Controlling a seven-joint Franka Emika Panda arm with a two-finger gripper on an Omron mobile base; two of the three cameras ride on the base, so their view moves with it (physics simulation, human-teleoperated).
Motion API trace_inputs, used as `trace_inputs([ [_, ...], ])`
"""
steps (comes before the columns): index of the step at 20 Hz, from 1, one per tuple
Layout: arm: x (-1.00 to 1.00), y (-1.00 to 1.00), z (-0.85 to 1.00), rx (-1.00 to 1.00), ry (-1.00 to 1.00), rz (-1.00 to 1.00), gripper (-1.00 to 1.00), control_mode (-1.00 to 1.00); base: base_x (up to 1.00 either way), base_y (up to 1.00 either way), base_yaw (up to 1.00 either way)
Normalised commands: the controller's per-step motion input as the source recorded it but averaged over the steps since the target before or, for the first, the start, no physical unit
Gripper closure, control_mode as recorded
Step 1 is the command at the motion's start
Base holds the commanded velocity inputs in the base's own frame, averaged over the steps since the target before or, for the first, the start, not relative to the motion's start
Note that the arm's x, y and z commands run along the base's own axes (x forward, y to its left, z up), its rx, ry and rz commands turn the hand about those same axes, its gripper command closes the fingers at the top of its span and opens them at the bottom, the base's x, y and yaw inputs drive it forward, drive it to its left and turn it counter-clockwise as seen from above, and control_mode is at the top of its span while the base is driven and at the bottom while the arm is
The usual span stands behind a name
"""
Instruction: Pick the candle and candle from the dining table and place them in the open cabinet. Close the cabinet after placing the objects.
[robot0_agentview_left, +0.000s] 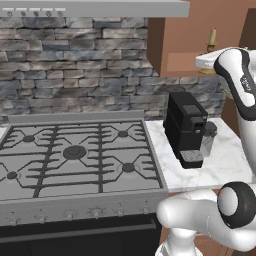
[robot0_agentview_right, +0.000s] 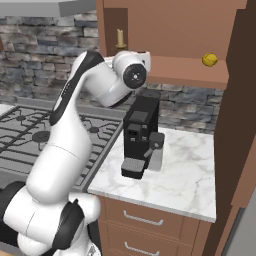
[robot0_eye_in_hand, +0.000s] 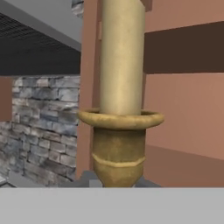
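Note:
A pale yellow candle (robot0_eye_in_hand: 121, 57) on a brass candlestick (robot0_eye_in_hand: 118, 148) stands upright right in front of the hand camera. My gripper (robot0_eye_in_hand: 118, 181) is shut on the candlestick's stem, a dark fingertip on either side. From the base, the candle (robot0_agentview_left: 212, 37) (robot0_agentview_right: 120, 37) is inside the open brown wall cabinet (robot0_agentview_left: 175, 45) (robot0_agentview_right: 175, 30), at its left end above the floor board, with my white hand just below it. A small yellow rounded thing (robot0_agentview_right: 210, 60) lies on the cabinet floor further right; I cannot tell what it is. The dining table is out of view.
A black coffee machine (robot0_agentview_left: 185, 127) (robot0_agentview_right: 140, 135) stands on the marble counter (robot0_agentview_right: 185, 180) under the cabinet. The gas stove (robot0_agentview_left: 75, 155) is to its left. The open cabinet door (robot0_agentview_right: 242, 100) hangs at the right. Brown drawers (robot0_agentview_right: 150, 225) sit below the counter.

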Motion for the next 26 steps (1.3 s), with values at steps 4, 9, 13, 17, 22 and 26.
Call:
trace_inputs([
  [4, 0.35, -0.01, -0.01, 0.00, 0.00, 0.00, 1.00, -1.00, 0.00, 0.00, 0.00],
  [9, 0.31, 0.00, -0.05, 0.00, 0.00, 0.00, 1.00, -1.00, 0.00, 0.00, 0.00],
  [13, 0.21, -0.02, -0.09, 0.00, 0.00, 0.00, 1.00, -1.00, 0.00, 0.00, 0.00],
  [17, 0.22, -0.04, -0.06, 0.00, 0.00, 0.00, 1.00, -1.00, 0.00, 0.00, 0.00],
  [22, 0.23, -0.05, -0.03, 0.00, 0.00, 0.00, 1.00, -1.00, 0.00, 0.00, 0.00],
  [26, 0.24, -0.03, -0.05, 0.00, 0.00, 0.00, 1.00, -1.00, 0.00, 0.00, 0.00],
])
